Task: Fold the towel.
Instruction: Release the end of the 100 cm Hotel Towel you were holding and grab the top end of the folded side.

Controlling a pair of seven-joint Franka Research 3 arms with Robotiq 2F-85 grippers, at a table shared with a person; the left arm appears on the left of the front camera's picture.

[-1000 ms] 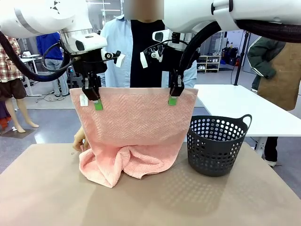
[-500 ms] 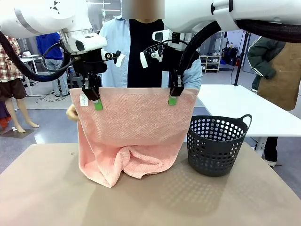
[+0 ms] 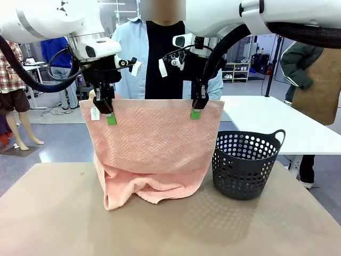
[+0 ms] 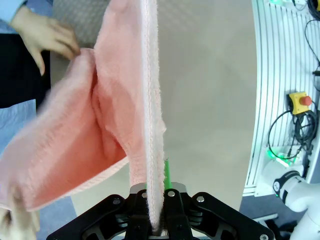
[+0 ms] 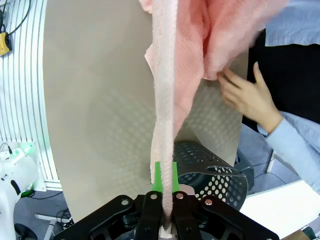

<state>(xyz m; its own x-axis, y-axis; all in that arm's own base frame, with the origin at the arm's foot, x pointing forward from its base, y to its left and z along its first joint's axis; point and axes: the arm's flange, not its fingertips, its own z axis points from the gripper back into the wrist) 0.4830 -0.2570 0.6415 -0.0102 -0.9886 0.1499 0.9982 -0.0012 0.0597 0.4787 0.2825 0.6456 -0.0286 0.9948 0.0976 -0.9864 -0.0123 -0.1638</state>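
- One left gripper [image 3: 111, 116], black with green pads, is clamped on the upper left corner of the towel [image 3: 154, 141].
- The one towel, salmon-pink terry with a herringbone weave, hangs flat between two grippers, its bottom bunched on the tan table [image 3: 53, 218].
- One right gripper [image 3: 195, 111] pinches the upper right corner.
- One round, dark grey, perforated basket [image 3: 245, 168] stands just beside the towel.

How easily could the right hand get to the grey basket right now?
Probably not freely: the right hand, like the left hand, is shut on the top edge of the towel. The basket stands unobstructed beside it, but reaching it means letting go.
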